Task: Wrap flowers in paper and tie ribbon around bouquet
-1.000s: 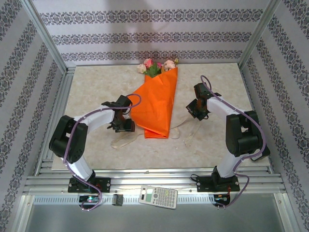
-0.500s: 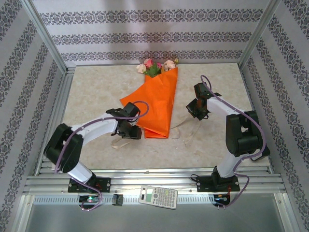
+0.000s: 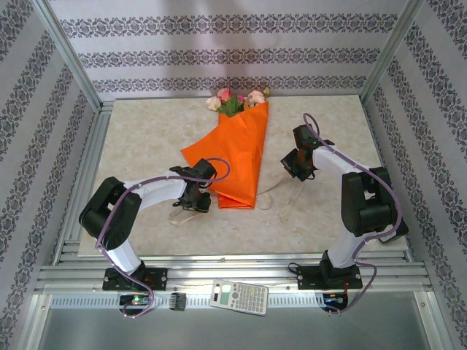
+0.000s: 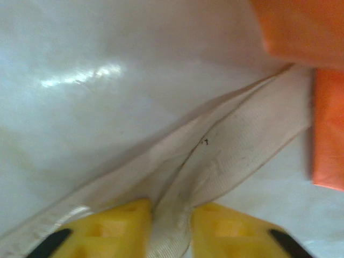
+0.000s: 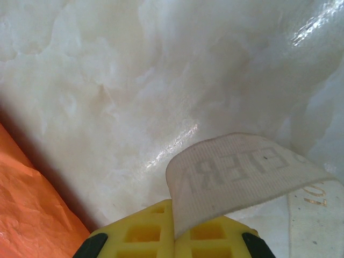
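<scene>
Bouquet [image 3: 242,125], frame centre: paper [image 3: 232,171] wrapped round flowers [image 3: 235,99], done. Ribbon [image 4: 231,145] untied: one end pinched in left gripper [image 4: 172,209], other clamped in right gripper [image 5: 174,228]. Knot outstanding.

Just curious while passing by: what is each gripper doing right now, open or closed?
Left gripper: closed on the ribbon.
Right gripper: closed on the ribbon too.

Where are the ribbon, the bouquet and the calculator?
ribbon [image 4: 231,140]: left wrist view, middle of the flat band.
bouquet [image 3: 237,164]: top external view, middle of the orange paper cone.
calculator [image 3: 239,297]: top external view, centre of its body.
</scene>
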You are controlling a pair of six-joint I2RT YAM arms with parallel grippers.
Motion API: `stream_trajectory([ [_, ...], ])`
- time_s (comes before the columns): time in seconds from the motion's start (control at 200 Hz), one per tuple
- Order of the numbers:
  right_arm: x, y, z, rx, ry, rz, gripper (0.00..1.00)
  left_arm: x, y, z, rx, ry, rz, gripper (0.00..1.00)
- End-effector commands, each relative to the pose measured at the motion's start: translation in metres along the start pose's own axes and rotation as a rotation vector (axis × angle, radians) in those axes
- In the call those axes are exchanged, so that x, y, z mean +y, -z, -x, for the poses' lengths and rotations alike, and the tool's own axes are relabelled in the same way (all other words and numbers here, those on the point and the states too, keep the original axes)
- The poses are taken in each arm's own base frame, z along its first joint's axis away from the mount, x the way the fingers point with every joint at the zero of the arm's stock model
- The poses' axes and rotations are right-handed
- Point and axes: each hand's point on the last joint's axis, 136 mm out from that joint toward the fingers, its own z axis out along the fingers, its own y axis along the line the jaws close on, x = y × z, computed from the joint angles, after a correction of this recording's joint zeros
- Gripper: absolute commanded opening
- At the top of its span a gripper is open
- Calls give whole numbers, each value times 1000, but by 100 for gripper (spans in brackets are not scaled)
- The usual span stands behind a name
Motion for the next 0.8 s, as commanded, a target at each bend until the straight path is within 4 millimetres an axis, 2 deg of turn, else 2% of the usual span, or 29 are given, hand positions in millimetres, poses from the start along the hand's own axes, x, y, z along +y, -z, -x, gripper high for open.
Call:
stream_trajectory([
  [0.0,-1,-4,-1,6,18,-3,0,9,-14,-10,14,-27,60,8],
  [0.035,-2,-5,1,2,18,-10,0,12,-9,-7,-6,-19,75,0],
  [0.125,-5,-5,5,-9,19,-18,0,15,10,2,-67,8,77,0],
  [0.265,-7,-5,12,-19,16,-19,0,23,34,1,-107,64,62,0],
  [0.43,-6,-8,15,-16,18,-23,0,37,45,-9,-115,137,26,0],
  [0.535,-5,-11,16,-15,15,-24,0,48,54,-6,-139,208,1,0],
  [0.654,-5,-12,17,-13,13,-27,0,68,66,7,-195,358,-52,0],
  [0.799,-3,-11,20,-20,13,-21,0,101,81,32,-291,591,-148,0],
])
